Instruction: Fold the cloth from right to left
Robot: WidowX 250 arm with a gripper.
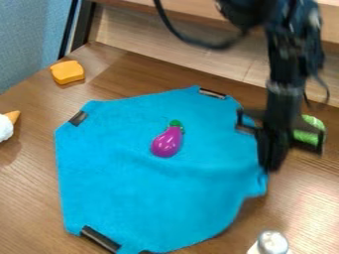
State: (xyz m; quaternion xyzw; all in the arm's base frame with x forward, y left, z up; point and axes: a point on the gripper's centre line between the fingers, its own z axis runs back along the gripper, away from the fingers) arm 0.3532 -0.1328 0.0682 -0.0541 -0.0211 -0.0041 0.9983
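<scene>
Fingers [272, 158] at right edge of blue cloth [145, 188], pinching it

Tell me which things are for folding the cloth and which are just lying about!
For the job:
- blue cloth
- black tool, at the cloth's edge

Just lying about:
- purple toy eggplant, on the cloth
- orange toy bread slice
- toy ice cream cone, partly in view
- green thing, partly hidden
- silver-topped container
- dark strips around the cloth
</scene>
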